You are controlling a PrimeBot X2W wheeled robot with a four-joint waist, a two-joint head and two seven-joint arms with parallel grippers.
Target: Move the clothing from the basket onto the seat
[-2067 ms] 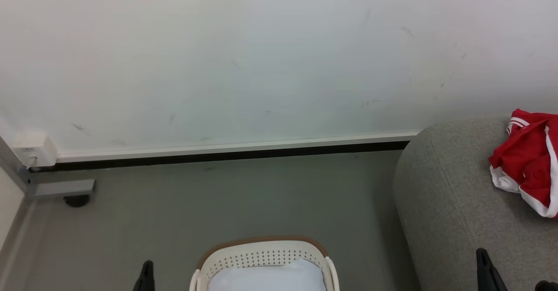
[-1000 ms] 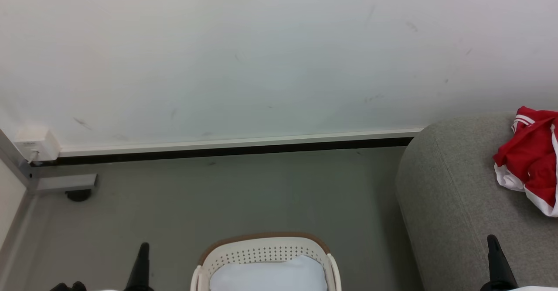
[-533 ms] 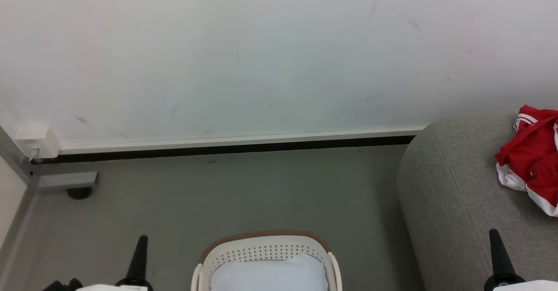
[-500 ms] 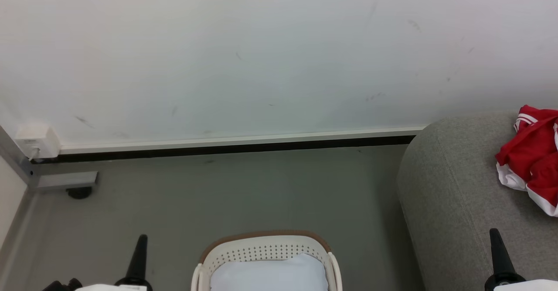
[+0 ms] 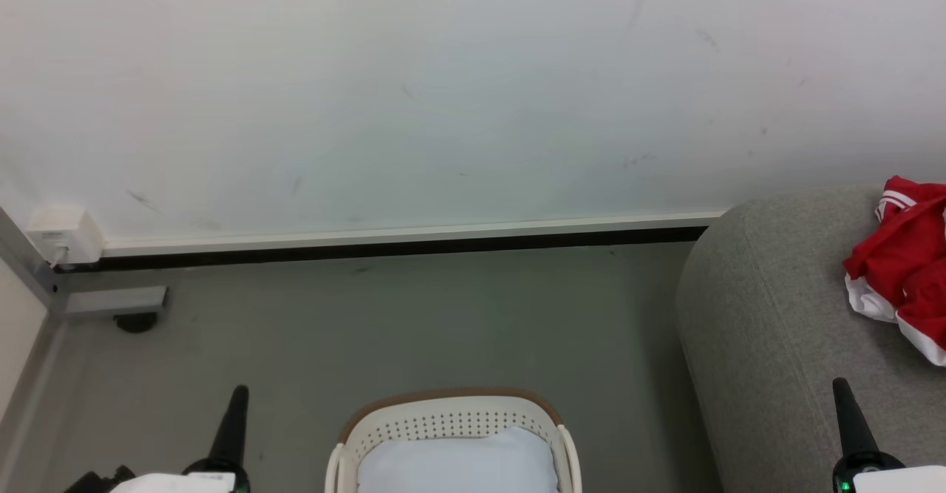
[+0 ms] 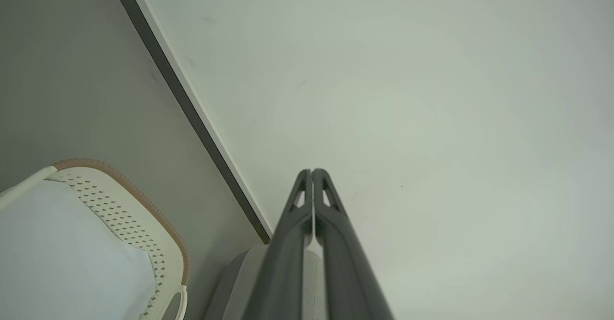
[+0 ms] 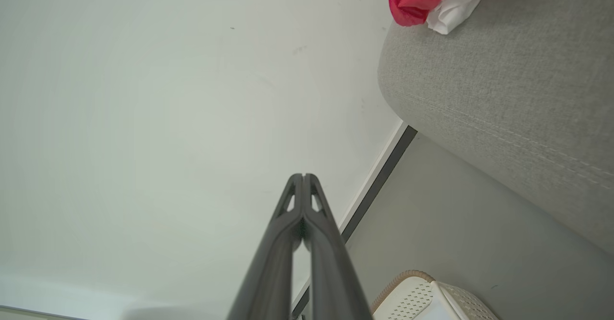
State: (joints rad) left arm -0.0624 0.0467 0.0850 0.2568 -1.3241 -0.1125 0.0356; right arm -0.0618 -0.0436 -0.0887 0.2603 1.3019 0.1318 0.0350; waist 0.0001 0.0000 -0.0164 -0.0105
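The left gripper (image 5: 239,391) at 7 o'clock and right gripper (image 5: 839,383) at 5 have come up, jaws together and empty, and with the clothing (image 5: 900,271) on the seat (image 5: 768,315) at 3 and just a liner (image 5: 458,467) in the basket (image 5: 443,413), the job looks done.

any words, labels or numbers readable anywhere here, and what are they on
No legible text in these views.
White wall box: any marking is too small to read.
Red clothing on the seat: white stripes, no lettering on the visible folds.
Basket: no label visible.
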